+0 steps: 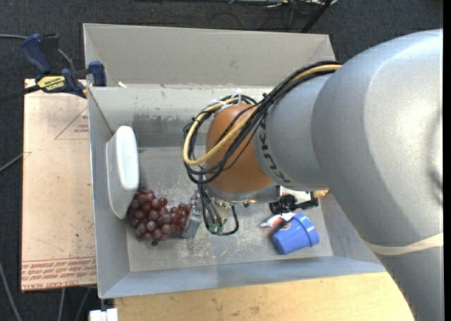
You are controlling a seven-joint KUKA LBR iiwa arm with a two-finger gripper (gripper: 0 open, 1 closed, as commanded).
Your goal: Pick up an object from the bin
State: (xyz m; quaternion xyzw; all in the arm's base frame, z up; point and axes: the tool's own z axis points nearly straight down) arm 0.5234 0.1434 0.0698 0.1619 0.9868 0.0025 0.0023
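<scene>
Claw (199, 221) mostly hidden under orange cover (236, 154), opening impossible to tell, beside dark grape bunch (153, 215)

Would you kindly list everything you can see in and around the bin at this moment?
bin: one, grey metal, middle of the view.
oblong dish-like thing: one, white, leaning on the bin's left wall.
bunch of grapes: one, dark red, bin floor, lower left, below the white thing.
cylinder: one, blue, bin floor, lower right.
small red and white thing: one, at the cylinder's upper left.
small black thing: one, just above that.
arm: one, grey, from the right, with orange cover and cables.
gripper: one, grey, just right of the grapes.
</scene>
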